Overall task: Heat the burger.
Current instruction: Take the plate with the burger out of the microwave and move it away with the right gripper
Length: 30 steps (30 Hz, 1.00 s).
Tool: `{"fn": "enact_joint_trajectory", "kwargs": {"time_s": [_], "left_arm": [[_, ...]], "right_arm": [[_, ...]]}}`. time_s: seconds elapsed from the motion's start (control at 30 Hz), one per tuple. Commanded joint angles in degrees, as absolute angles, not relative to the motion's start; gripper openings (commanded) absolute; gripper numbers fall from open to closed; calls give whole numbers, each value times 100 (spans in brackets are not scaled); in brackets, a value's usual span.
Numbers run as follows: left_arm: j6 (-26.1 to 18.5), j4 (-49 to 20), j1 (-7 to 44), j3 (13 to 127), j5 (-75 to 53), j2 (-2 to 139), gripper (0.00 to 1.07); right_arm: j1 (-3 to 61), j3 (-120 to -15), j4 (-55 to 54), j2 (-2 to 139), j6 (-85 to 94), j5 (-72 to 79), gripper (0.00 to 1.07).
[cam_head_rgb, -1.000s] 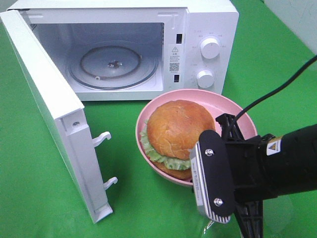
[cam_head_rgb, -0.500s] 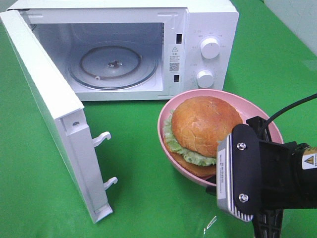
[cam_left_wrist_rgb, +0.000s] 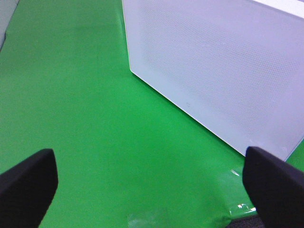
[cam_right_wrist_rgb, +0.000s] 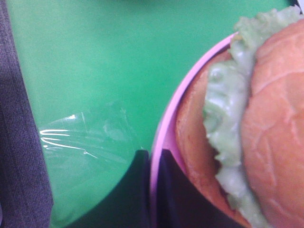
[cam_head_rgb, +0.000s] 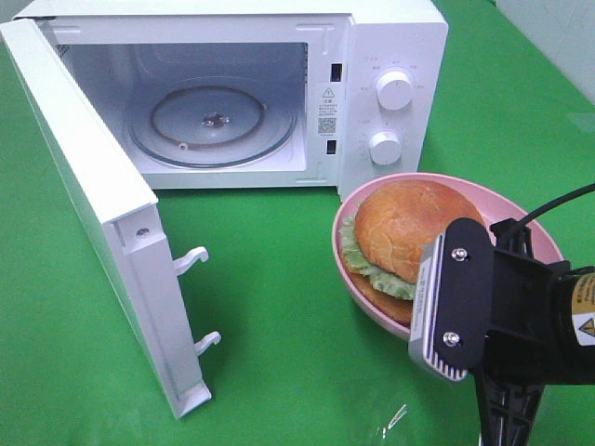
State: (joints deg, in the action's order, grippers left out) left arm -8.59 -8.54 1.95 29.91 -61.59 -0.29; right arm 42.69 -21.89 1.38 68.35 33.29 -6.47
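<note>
Exterior high view shows the job partly done: the microwave stands with its door swung wide, so the opening step looks finished, and the burger has already been taken back out. It sits on a pink plate in front of the control knobs, to the right of the cavity mouth, and I cannot tell whether the plate is touching the green bench or lifted off it. The right gripper has its jaws pinched shut on the plate's rim, one finger on each side of the thin pink edge, as the right wrist view makes plain. The left gripper has its jaws spread wide and holds nothing; its view looks over bare green cloth towards the door's outer face. As for containers, the plate carries the burger alone, bun on top, lettuce ruffling out around the filling. The microwave cavity holds only its glass turntable, with nothing on it. What is left, as I judge it: carry the plate further right, away from the microwave, set it down and let go. The plate hangs from a rim grip only, so it could tip.
</note>
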Motion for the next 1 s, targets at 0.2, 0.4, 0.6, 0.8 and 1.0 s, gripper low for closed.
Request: {"fn": "enact_joint_trajectory", "kwargs": {"time_s": [0.2,0.4,0.6,0.8,1.0], "left_arm": [[-837,-859,160,2968,-6131,-69,98],[-837,-859,160,2968,-6131,-69,98],[-837,-859,160,2968,-6131,-69,98],[-837,-859,160,2968,-6131,-69,98],[-837,-859,160,2968,-6131,-69,98]], "right_arm": [[4263,-2212,2338,6732,544,-1060,0],[4263,-2212,3925,6732,-1507,-1679,0],[4263,-2212,5036,6732,-3151,-2131,0],[4263,-2212,5546,6732,-4131,-2475,0],[4263,-2212,5695,6732,-5013,-2641,0]]}}
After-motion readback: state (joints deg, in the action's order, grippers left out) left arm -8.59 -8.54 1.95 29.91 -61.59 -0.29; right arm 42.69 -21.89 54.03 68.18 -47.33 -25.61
